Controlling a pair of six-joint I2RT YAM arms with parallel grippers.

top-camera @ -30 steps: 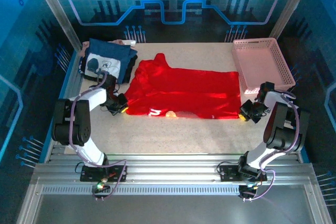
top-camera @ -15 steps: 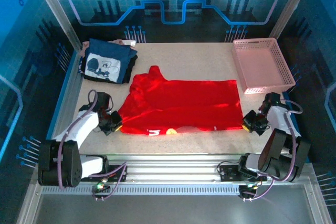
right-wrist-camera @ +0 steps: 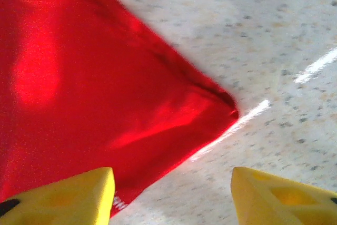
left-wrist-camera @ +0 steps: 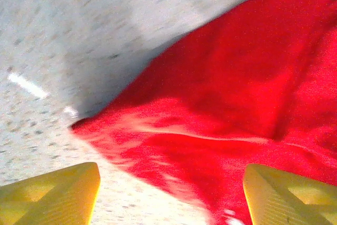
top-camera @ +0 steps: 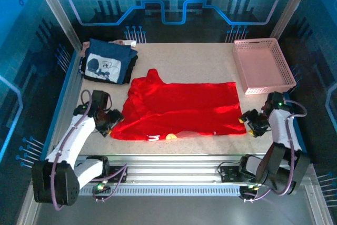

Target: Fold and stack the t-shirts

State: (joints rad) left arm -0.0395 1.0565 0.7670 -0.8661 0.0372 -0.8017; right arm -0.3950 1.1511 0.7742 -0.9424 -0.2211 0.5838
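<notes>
The red shirt (top-camera: 181, 109) lies spread out flat (rumpled at its left) near the table's (top-camera: 200, 61) near edge. The navy shirt (top-camera: 108, 61), folded print-up, sits at the far left corner.

I can read nothing for certain. The red shirt (top-camera: 179, 106) has small white lettering (right-wrist-camera: 119, 202) at its hem, beside my right end effector (right-wrist-camera: 172, 188), but it is cut off and illegible. The navy shirt (top-camera: 108, 66) bears a cartoon drawing, with no words I can make out.
</notes>
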